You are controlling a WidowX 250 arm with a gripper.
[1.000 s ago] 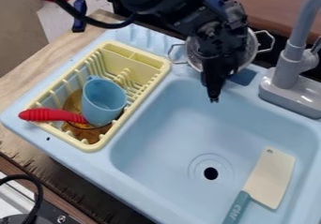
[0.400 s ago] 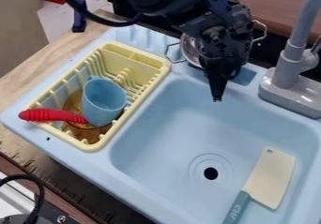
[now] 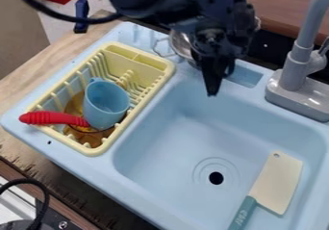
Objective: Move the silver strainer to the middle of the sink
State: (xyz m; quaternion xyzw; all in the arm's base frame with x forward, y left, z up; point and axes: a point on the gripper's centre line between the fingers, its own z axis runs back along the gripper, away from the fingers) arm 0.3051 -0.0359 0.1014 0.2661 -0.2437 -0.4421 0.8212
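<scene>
My gripper (image 3: 212,82) hangs at the back edge of the sink (image 3: 186,123), fingers pointing down, shut on the near side of the silver strainer (image 3: 180,43). The strainer is a round metal bowl with wire loop handles, at the sink's back rim. The arm and gripper cover most of it; its left side and left handle show beside the gripper. Whether its base touches the ledge is hidden.
A yellow dish rack (image 3: 168,70) at the left holds a blue cup (image 3: 106,103) and a red-handled utensil (image 3: 51,119). A cleaver (image 3: 277,183) lies at the sink's right, near the drain (image 3: 216,178). The grey faucet (image 3: 298,65) stands back right.
The gripper has shifted left and a little toward the back. The strainer has moved the same way with it, uncovering more of the ledge beside the faucet.
</scene>
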